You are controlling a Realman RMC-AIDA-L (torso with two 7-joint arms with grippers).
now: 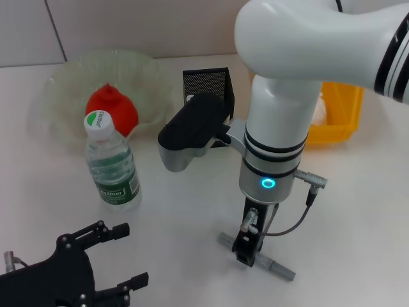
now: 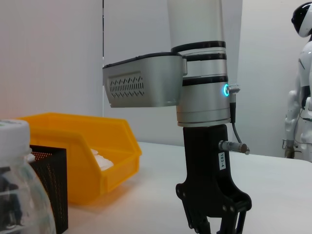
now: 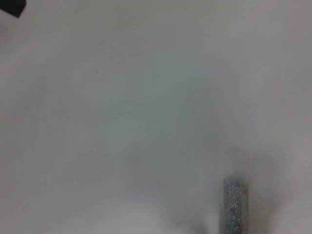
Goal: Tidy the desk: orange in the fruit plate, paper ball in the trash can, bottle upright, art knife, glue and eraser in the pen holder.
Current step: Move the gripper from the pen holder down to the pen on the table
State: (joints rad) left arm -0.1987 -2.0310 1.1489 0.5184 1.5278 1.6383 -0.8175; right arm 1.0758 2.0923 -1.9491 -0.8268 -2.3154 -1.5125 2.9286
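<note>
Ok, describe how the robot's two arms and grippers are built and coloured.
The right arm is glossy white with black bands, a glowing cyan ring, a silver-grey camera housing and a grey cable. Its right gripper is black. The left gripper is black too, with jointed linkage fingers and visible screws.

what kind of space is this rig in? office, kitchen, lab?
Most likely a robotics lab with a staged desk: a plain white table bearing a pen holder and yellow trash can, and a white humanoid robot standing in the background.
</note>
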